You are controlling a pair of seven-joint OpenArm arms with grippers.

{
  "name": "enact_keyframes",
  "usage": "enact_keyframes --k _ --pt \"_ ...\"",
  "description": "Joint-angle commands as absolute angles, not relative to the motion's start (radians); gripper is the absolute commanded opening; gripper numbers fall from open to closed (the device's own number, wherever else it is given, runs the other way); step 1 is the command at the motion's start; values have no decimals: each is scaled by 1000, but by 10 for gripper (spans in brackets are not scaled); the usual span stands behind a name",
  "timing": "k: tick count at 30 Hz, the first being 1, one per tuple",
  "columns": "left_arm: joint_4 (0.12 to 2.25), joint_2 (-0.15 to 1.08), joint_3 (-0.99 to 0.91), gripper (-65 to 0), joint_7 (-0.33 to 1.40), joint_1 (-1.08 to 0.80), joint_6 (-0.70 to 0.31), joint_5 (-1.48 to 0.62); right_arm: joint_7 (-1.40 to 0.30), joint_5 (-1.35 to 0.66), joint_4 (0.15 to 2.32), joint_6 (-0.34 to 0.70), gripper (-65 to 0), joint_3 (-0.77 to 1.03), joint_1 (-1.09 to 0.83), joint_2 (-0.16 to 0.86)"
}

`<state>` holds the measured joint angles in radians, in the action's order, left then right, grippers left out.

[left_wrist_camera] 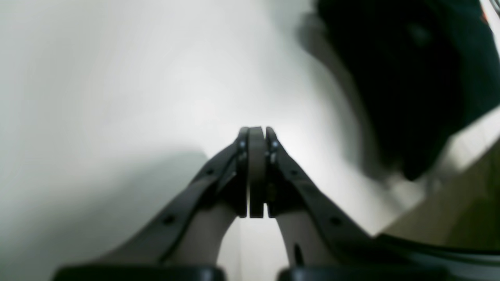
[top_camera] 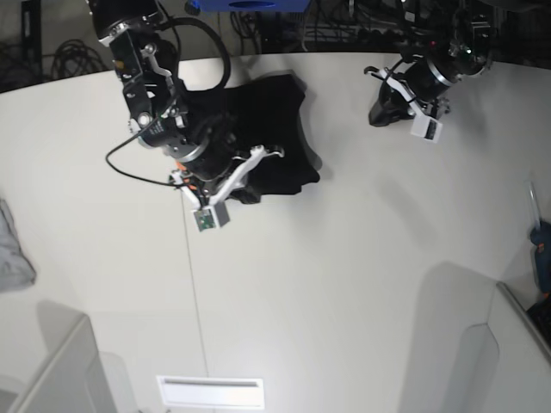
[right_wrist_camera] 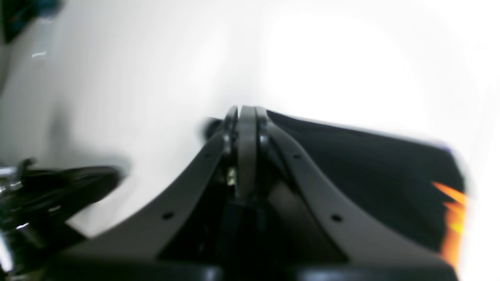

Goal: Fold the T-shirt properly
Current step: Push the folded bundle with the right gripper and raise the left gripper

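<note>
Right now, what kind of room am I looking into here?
Probably a robotics lab or test bench: two robot arms over a bare white table, cables heaped behind it, and a black T-shirt laid out as practice material.

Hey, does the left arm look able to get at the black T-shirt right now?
Probably yes: bare table lies between the shut left gripper and the T-shirt, though the right gripper already hangs over the shirt's near edge.

We see both wrist views blurred, soft-focused; glare blows out right wrist view's upper right; base view sharp, evenly lit, soft shadows.
</note>
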<state>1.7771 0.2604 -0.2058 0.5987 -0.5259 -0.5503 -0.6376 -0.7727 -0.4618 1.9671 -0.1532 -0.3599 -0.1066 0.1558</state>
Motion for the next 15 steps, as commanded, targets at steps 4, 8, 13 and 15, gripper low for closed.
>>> enact_keyframes --k 4,8,13,15 --pt "1816 232 -163 -326 581 -496 -568 -664 -671 -470 1982 -147 -650 -338 -143 219" --pt "1817 188 -122 -115 581 -464 -568 -664 -613 -469 1980 -147 -650 -335 -199 263" --pt "1807 176 -59 -87 581 -426 -568 -766 -587 -469 1977 -145 -650 -259 -259 274" --pt "1781 176 -30 -87 581 -397 -567 -808 -587 -469 1977 -130 -650 -237 -269 274"
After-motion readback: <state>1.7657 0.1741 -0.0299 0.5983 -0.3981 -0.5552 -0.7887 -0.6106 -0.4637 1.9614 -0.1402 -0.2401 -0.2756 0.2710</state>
